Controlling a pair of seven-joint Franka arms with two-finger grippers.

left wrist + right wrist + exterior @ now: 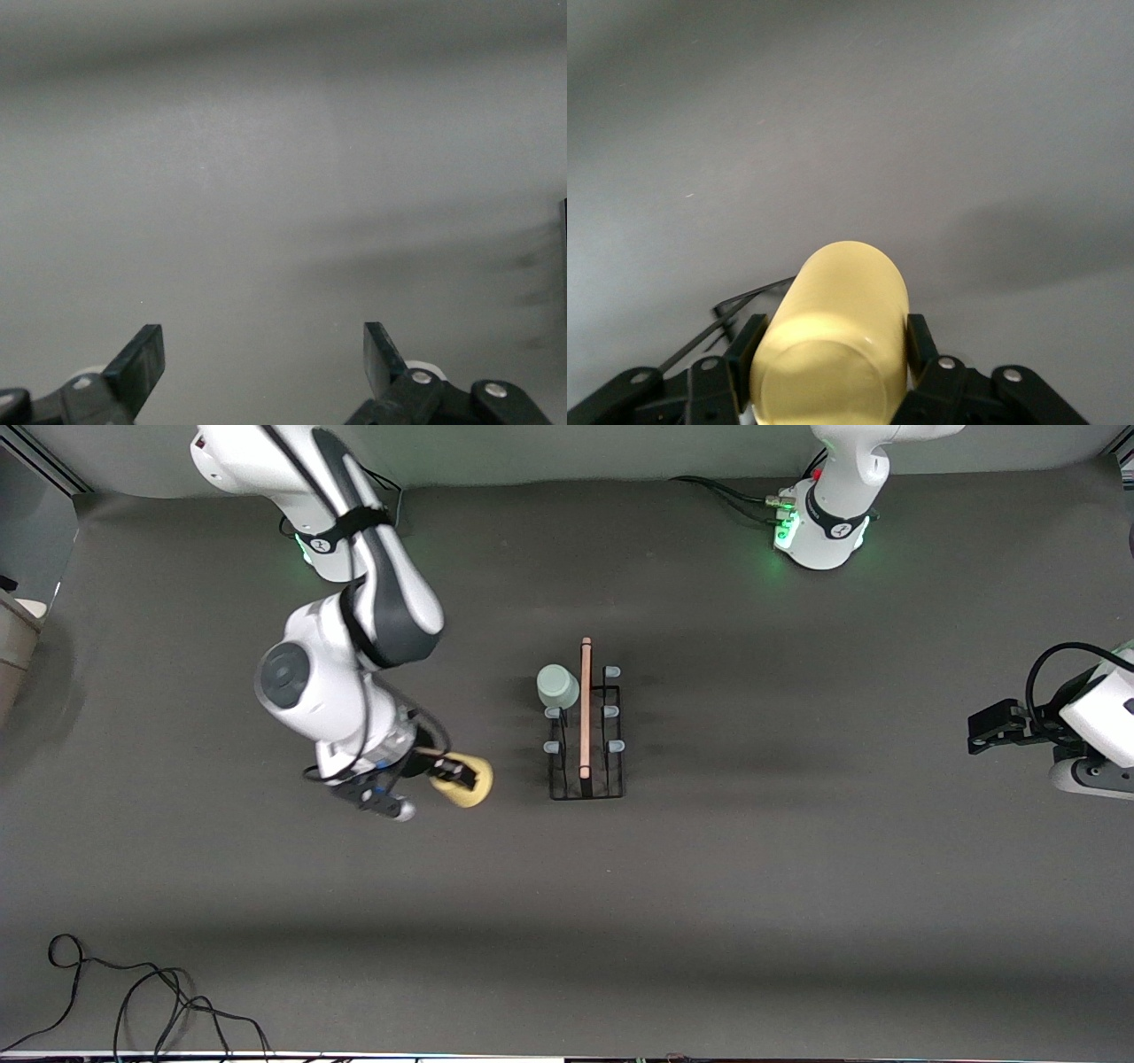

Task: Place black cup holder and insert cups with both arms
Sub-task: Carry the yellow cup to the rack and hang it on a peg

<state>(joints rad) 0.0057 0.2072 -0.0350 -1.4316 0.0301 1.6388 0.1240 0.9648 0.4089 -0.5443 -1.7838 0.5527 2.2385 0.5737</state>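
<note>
Nearest the front camera, a tangle of black cables lies at the worktop's edge, toward the right arm's end.

Next comes the right tool, clamped tight on one yellow cup, which it carries over bare worktop. The cup lies tilted on its side, long axis running roughly from ten to four o'clock in the front view, base end toward ten. In the right wrist view the fingers press its two sides.

Just beside it, toward the left arm's end, stands the one black rack at mid-worktop. Its wooden rod runs twelve to six o'clock in the front view. Five pale-tipped prongs show, three on one side of the rod and two on the other. One grey-green cup sits upside down on the prong farthest from the camera, on the right arm's side.

The left tool waits over the left arm's end of the worktop, fingers spread wide and empty.

Two cups are visible.
</note>
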